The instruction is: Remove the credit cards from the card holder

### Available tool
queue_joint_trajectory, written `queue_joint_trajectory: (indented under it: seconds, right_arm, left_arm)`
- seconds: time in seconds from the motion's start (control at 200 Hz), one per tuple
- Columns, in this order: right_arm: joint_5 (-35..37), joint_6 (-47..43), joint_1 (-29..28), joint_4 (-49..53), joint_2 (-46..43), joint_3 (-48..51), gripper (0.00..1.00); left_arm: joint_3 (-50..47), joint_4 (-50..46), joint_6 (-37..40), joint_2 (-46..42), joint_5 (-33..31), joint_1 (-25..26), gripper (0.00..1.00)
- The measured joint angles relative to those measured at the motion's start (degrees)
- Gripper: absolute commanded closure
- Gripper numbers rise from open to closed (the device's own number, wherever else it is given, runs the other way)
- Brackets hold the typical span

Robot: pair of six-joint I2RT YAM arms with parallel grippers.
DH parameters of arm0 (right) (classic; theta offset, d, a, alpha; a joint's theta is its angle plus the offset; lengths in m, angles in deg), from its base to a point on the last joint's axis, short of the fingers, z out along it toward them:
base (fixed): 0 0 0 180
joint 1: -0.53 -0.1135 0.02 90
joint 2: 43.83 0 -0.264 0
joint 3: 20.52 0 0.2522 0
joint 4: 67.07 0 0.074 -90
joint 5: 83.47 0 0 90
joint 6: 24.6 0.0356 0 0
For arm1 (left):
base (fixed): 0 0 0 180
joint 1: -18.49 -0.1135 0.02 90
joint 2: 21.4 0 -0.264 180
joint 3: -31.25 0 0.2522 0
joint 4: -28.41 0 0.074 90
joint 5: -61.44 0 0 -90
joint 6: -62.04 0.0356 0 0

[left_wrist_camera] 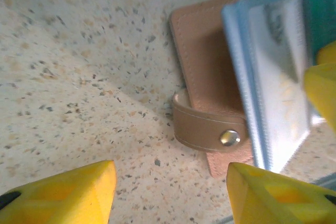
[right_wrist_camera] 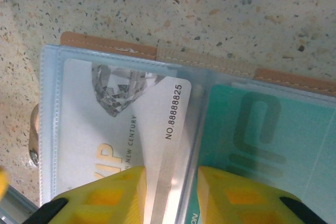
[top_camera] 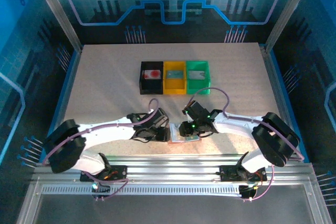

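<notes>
While I look from above, the speckled table carries three square bins in a row near its middle: a black bin, a yellow bin and a green bin, standing side by side. Well apart from them, at the near edge of the table, the wallet lies open between my two grippers. Its leather outside is down on the table, and its clear sleeve stands up from it, tilted. My right gripper has the fingers close together and is about to pinch this sleeve at the seam between two pockets. One pocket holds a white card with a printed number, the other pocket a teal card. My left gripper hangs just beside the wallet with the fingers spread wide and the table between them. Near it are the closing strap and its small metal snap.
</notes>
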Motion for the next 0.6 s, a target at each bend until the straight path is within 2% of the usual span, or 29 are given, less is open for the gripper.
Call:
queue_joint_trajectory:
  seconds: [0.12,0.29,0.6]
  right_arm:
    - [0.2,0.2,0.0,-0.6,0.0,0.0,0.7]
    - [0.2,0.4,0.0,-1.9,0.9,0.0,0.72]
    - [0.2,0.4,0.0,-2.6,-0.5,0.9,0.75]
  left_arm:
    - [0.8,-1.2,0.7,-3.5,-0.5,0.0,0.41]
    - [3.4,-1.6,0.7,-3.5,-0.3,0.0,0.4]
    - [9.8,-3.9,0.7,5.4,-0.2,-0.2,0.4]
